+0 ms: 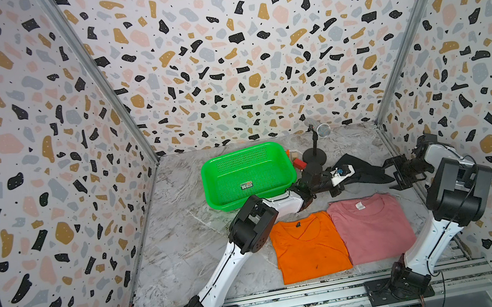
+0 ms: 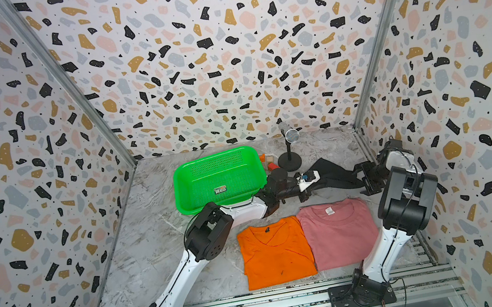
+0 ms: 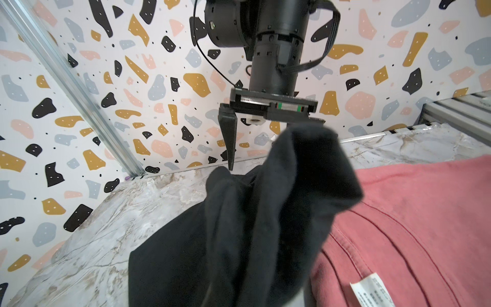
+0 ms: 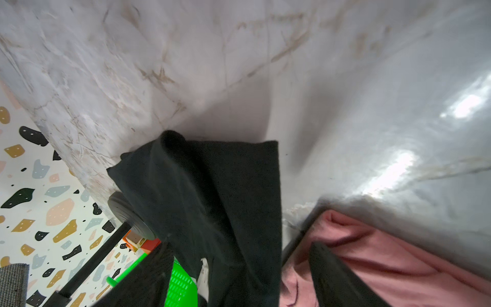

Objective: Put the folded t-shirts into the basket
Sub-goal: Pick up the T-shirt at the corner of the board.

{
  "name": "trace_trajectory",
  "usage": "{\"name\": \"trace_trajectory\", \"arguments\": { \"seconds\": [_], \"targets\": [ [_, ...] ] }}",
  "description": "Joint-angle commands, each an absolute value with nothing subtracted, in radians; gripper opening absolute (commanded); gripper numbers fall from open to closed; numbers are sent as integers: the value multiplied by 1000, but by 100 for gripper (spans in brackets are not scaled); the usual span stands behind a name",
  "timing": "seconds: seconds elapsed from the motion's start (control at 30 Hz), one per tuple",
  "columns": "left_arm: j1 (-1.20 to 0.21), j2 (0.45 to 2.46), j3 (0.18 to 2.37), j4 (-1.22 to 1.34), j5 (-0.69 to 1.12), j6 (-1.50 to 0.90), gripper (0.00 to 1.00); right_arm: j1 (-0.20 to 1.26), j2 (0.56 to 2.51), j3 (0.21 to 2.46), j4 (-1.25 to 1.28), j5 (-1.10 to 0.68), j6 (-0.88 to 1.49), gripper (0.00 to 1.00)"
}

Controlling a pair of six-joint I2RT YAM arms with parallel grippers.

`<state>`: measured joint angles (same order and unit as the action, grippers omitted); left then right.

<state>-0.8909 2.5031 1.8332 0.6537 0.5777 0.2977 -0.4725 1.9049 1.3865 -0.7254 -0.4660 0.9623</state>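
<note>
The black t-shirt (image 1: 364, 170) (image 2: 333, 175) hangs bunched above the table right of the green basket (image 1: 240, 158) (image 2: 215, 162). My left gripper (image 1: 348, 175) (image 2: 313, 179) is shut on its near end; black cloth (image 3: 265, 226) hides the jaws in the left wrist view. My right gripper (image 1: 392, 174) (image 2: 362, 177) (image 4: 240, 247) stands open at the shirt's far end, with cloth (image 4: 225, 199) between its wide-spread fingers (image 3: 229, 138). The orange t-shirt (image 1: 309, 245) (image 2: 274, 251) and the pink t-shirt (image 1: 372, 228) (image 2: 340, 233) (image 3: 425, 226) lie flat side by side near the front. The basket is empty.
A microphone on a round-based stand (image 1: 315, 156) (image 2: 289, 160) stands behind the black shirt, right of the basket. Small orange and red blocks (image 1: 298, 162) lie between them. Patterned walls close in on three sides, and a metal rail (image 1: 296, 301) runs along the front.
</note>
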Motion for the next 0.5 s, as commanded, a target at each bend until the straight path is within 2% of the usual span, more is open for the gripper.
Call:
{"name": "trace_trajectory", "arguments": {
  "seconds": [0.0, 0.33, 0.47],
  "targets": [
    [-884, 2414, 1894, 712, 599, 235, 8, -456, 1884, 1377, -721, -442, 1007, 85],
    [-884, 2389, 1887, 724, 651, 233, 8, -457, 1941, 1443, -697, -425, 1032, 84],
    [-884, 2384, 1869, 726, 669, 244, 8, -457, 1947, 1444, -660, -444, 1057, 71]
  ]
}}
